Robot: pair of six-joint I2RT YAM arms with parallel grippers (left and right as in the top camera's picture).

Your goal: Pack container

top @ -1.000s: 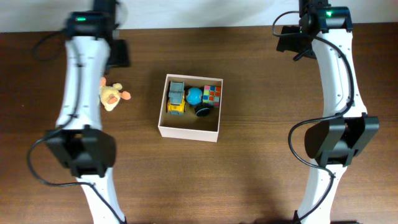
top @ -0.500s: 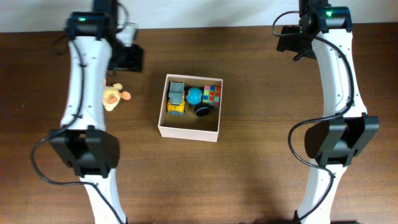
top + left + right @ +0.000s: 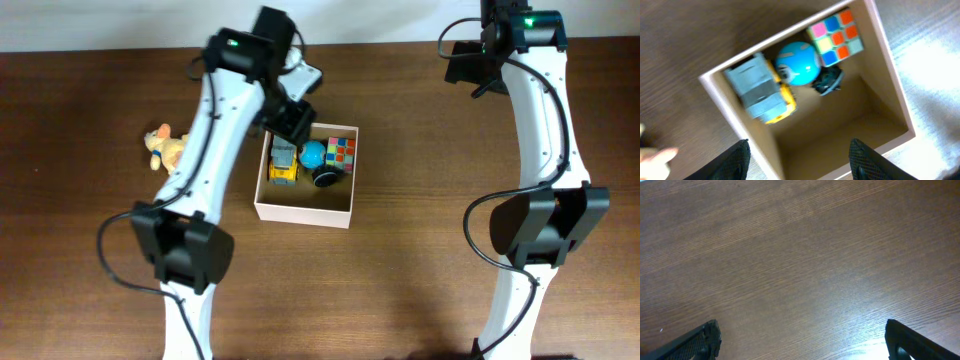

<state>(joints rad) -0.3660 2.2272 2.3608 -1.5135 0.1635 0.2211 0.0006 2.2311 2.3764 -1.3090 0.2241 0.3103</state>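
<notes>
Dark wooden table (image 3: 420,200) is carrying the container (image 3: 300,214) near its middle, with a yellow-grey truck (image 3: 283,160), a blue ball (image 3: 313,154), a colour cube (image 3: 341,152) and a small black item (image 3: 326,177) lying along its far wall. Left gripper (image 3: 802,165) is hovering over the container's far-left corner, fingers spread apart, holding nothing. Right gripper (image 3: 805,342) is hanging over the wood at the far right, fingers likewise wide apart. A plush duck (image 3: 163,148) is lying left of the container.
</notes>
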